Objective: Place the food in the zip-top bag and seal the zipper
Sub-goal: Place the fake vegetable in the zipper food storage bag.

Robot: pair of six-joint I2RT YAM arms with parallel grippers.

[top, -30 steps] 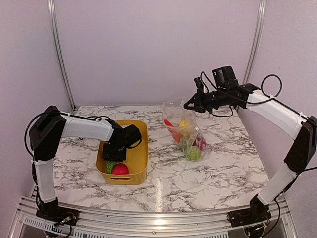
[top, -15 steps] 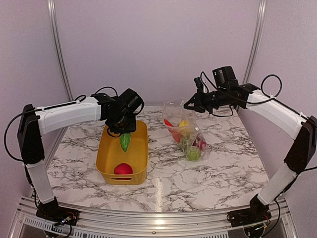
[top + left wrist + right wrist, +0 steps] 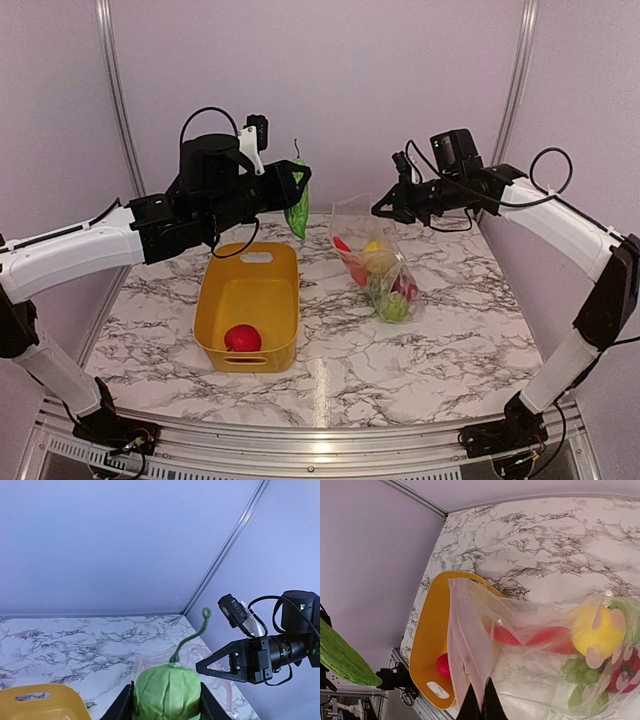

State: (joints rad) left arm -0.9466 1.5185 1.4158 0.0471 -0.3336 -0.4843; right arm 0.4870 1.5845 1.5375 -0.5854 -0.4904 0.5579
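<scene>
Left tool [image 3: 297,186] clamps a green vegetable [image 3: 296,214] aloft; right tool [image 3: 378,211] pinches the zip-top bag [image 3: 386,272] mouth

— What sort of room is it?

— A small booth. The back wall [image 3: 320,90] fills the upper middle of the overhead view, plain pale lilac, bare and matte. The left wall [image 3: 50,100] and right wall [image 3: 590,90] are the same colour.

— How do they join?

— A silver metal post [image 3: 118,90] runs up the left corner and a second post [image 3: 520,60] up the right one, both leaning outward toward the top of the frame.

— And the furniture?

— One table [image 3: 460,340] with a white marble-look top veined in grey and black, reaching all three walls. A ribbed metal rail [image 3: 300,448] edges it along the bottom of the frame.

— The light?

— Even and soft, with a pale glare on the tabletop at lower centre.
</scene>
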